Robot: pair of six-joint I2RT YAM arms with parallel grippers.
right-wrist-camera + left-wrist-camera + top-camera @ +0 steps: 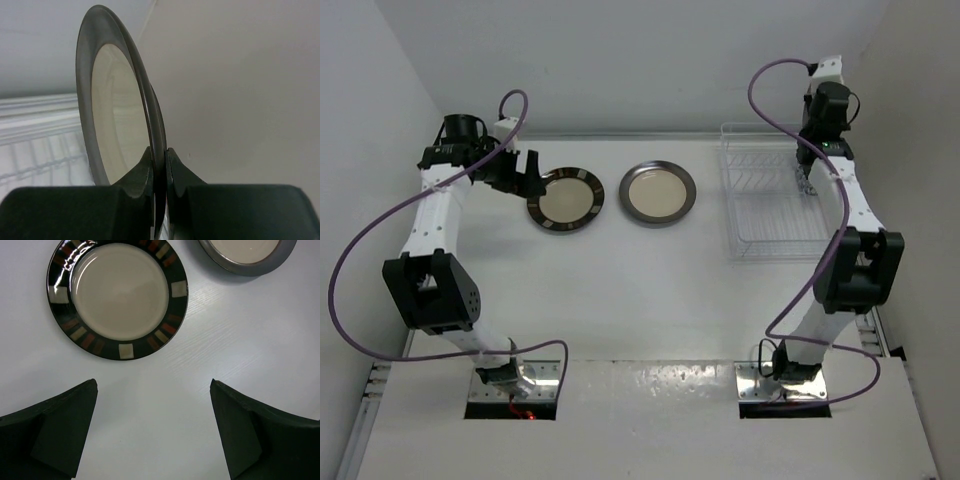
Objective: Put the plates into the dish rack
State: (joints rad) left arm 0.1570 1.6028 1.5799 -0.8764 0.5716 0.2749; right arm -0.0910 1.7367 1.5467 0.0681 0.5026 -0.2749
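A dark brown striped-rim plate [566, 199] [120, 290] lies flat on the table at the back left. My left gripper [527, 172] [152, 382] hovers just off its left rim, open and empty. A silvery-rimmed plate [658, 192] [245, 255] lies flat to its right. Another silvery-rimmed plate [115, 115] stands on edge with my right gripper [805, 180] [159, 150] shut on its rim, held over the dish rack [775, 205] [40, 150] at the back right. From above, that held plate is mostly hidden by the arm.
White walls close in the table at the back and on both sides. The right wall stands close beside the rack. Purple cables loop off both arms. Two metal mounting plates [515, 385] sit at the near edge.
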